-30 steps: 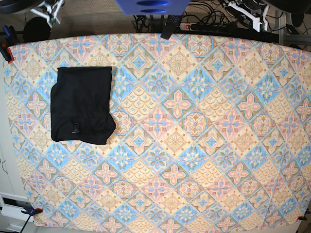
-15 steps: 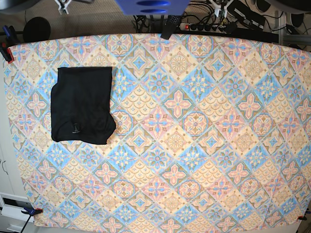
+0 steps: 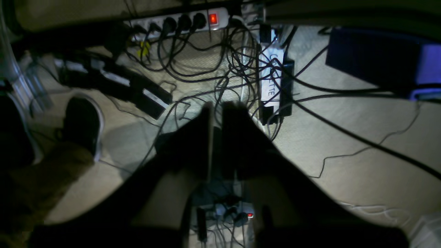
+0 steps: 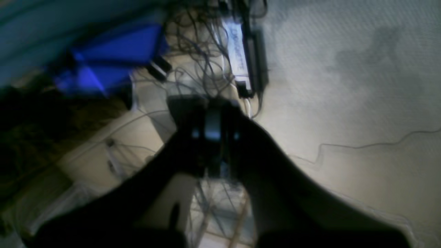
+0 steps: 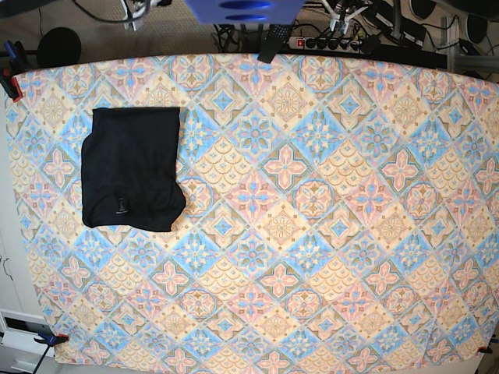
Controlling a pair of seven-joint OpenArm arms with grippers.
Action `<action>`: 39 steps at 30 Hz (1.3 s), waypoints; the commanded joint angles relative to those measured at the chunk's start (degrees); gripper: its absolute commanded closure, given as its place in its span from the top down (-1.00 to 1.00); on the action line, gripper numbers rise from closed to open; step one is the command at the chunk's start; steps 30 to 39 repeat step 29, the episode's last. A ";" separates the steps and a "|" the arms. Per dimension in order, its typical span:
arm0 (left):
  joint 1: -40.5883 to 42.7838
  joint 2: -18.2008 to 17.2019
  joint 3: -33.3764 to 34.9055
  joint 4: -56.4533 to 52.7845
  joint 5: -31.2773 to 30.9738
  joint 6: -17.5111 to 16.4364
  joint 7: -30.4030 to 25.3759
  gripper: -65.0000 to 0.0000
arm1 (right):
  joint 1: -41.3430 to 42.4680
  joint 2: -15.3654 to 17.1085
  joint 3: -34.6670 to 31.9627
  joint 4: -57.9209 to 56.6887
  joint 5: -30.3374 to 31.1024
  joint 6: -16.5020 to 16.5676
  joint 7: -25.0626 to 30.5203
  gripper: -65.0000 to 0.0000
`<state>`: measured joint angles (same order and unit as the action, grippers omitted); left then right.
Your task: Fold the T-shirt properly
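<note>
tablecloth (image 5: 327,234): biggest thing here by far, colourful tile pattern covering the whole table, clipped at the corners so it looks pinned down to stop it sliding while cloth gets dragged over it
T-shirt (image 5: 131,169): black, lying flat as a compact rectangle near one far corner of the tablecloth, small pale tag mark showing low on it; nowhere near either gripper, neither wrist cam even catches it. One lower corner bulges out a bit, otherwise the edges look square, so I'd guess the fold is pretty much done and it's parked off to the side on purpose
left gripper (image 3: 215,108): clenched with nothing in it, just a thin slit between the dark fingers; it's off past the table edge, pointing down at the floor
right gripper (image 4: 212,115): blurry view, but the fingers look pressed together and empty too, also hanging over the floor beyond the table
power strip (image 3: 179,21): ahead of the left gripper's tips, red switch lit, plugs full
cables (image 3: 241,69): a tangle on the carpet right under and ahead of both grippers, just rig wiring
my read: both arms are pulled away and closed because there's nothing left to hold
</note>
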<state>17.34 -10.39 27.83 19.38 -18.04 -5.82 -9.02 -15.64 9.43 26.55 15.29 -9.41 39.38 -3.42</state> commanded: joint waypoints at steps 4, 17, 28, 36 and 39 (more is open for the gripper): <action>-2.62 1.12 2.01 -3.24 -0.02 -0.02 -0.43 -0.91 | 0.91 0.55 0.05 -1.62 0.13 -0.56 1.00 -0.92; -2.97 2.88 2.01 -3.60 -0.55 -0.02 -0.35 -0.90 | 2.67 -2.71 0.40 -1.62 0.49 -4.61 0.56 -0.92; -2.62 2.96 1.92 -3.60 -0.55 -0.02 -0.35 -0.90 | 2.94 -2.79 0.31 -1.62 0.40 -12.87 -2.07 -0.92; -2.71 3.05 1.92 -3.60 -0.55 -0.02 -0.35 -0.90 | 3.02 -2.79 0.22 -1.62 0.40 -12.87 -2.07 -0.92; -2.71 3.05 1.92 -3.60 -0.55 -0.02 -0.35 -0.90 | 3.02 -2.79 0.22 -1.62 0.40 -12.87 -2.07 -0.92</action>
